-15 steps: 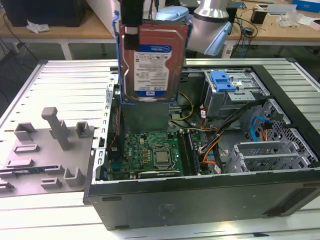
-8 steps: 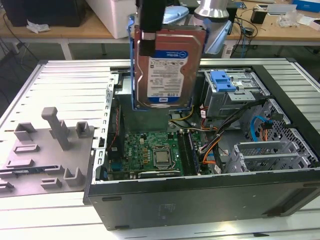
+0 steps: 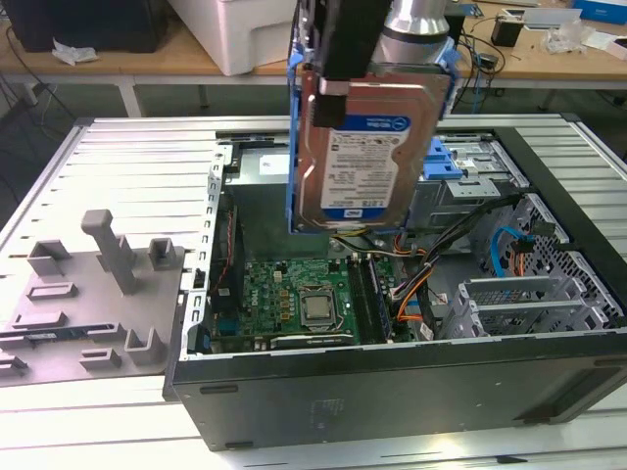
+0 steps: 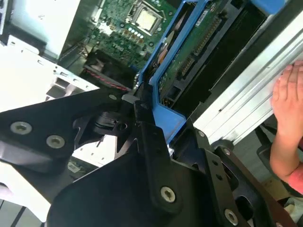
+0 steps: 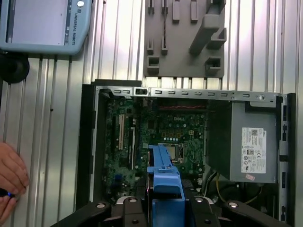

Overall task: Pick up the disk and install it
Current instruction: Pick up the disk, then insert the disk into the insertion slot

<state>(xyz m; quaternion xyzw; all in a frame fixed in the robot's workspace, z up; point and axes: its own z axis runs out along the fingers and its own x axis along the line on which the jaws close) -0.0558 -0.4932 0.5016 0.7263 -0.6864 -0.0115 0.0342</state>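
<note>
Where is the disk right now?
In the exterior view's upper middle, the gripper holds the disk upright in the air, over the open computer case and its green motherboard.

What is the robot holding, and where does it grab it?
The disk, clamped in the gripper by its upper end, hanging upright above the open computer case.

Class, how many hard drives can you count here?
1: the disk, held upright by the gripper above the open case. Others may be hidden inside.
</note>
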